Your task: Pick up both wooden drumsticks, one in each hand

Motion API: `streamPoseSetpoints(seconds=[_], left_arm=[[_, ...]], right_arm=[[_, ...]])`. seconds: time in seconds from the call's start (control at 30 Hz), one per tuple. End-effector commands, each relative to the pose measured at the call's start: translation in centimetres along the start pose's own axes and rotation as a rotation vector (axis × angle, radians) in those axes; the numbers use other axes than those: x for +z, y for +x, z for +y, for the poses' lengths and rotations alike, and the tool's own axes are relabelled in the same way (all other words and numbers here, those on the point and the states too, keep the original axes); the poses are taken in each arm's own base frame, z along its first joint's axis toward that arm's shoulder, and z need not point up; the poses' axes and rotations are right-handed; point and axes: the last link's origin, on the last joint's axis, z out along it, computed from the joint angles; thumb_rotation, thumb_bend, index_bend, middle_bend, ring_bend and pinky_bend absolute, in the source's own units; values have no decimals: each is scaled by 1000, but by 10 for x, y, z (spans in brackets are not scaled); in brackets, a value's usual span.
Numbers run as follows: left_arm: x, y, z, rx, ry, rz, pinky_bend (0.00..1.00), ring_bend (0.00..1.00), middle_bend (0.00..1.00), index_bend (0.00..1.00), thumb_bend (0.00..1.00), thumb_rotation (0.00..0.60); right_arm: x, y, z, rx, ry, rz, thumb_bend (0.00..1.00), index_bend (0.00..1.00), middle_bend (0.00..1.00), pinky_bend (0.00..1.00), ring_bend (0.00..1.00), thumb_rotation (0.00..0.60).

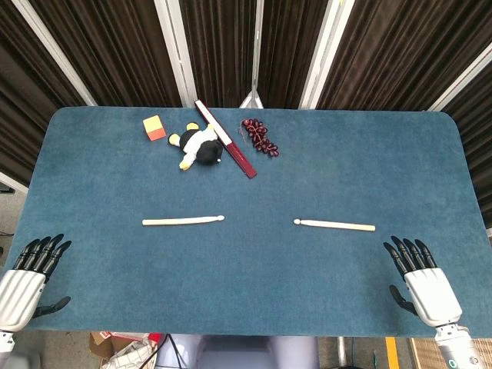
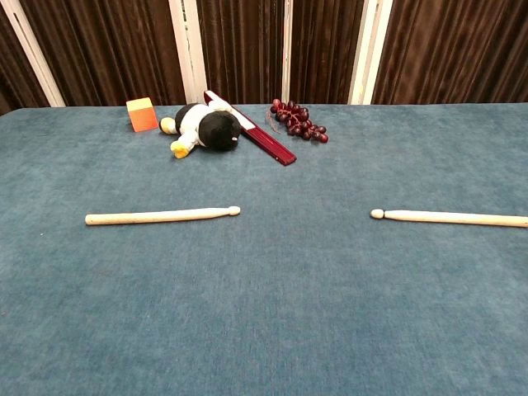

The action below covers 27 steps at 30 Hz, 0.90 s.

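Two pale wooden drumsticks lie flat on the blue table, tips pointing toward each other. The left drumstick (image 1: 183, 221) (image 2: 162, 216) sits left of centre; the right drumstick (image 1: 335, 225) (image 2: 450, 218) sits right of centre. My left hand (image 1: 29, 277) hovers over the table's near left corner with fingers spread and nothing in it, well short of the left stick. At the near right corner my right hand (image 1: 421, 277) hovers the same way, empty, just below and right of the right stick's butt end. Neither hand appears in the chest view.
At the far side lie an orange-yellow block (image 1: 154, 127) (image 2: 142, 114), a black-and-white plush toy (image 1: 197, 145) (image 2: 202, 129), a dark red flat bar (image 1: 225, 138) (image 2: 262, 134) and a bunch of dark grapes (image 1: 260, 137) (image 2: 298, 119). Dark curtains hang behind the table (image 1: 254, 269).
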Motion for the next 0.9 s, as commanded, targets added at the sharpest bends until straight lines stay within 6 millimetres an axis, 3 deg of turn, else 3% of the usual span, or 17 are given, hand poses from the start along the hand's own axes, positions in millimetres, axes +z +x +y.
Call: streamPoseSetpoints(seconds=[0.03,0.37,0.43,0.53,0.6,0.67,0.8,0.9], left_arm=[[0,0,0,0,-1,0,0,0,0,0,46,600],[0,1,0,-2,0,3,0,0,0,0,46,600],[0,1,-1,-4,0,4,0,0,0,0,46,600],[0,1,-1,-7,1,3,0,0,0,0,46,600],[0,1,-1,-8,1,4,0,0,0,0,46,600],[1,0,-1,-11,5,2,0,0,0,0,46,600],[2,1,0,-14,4,3,0,0,0,0,46,600],[2,0,0,-8,1,0,0,0,0,0,46,600]], right_arm=[[0,0,0,0,0,0,402,0,0,0,0,600],[1,1,-1,6,3,4,402,0,0,3,0,600],[3,2,-1,9,6,16,402,0,0,92,10,600],[12,6,-3,13,14,53,402,0,0,383,179,600],[23,10,-6,20,19,82,403,0,15,589,421,600],[39,13,-10,17,27,109,402,12,67,703,573,600],[73,14,-21,3,39,119,402,114,179,779,734,600],[101,8,-28,-23,25,90,402,165,203,801,789,600]])
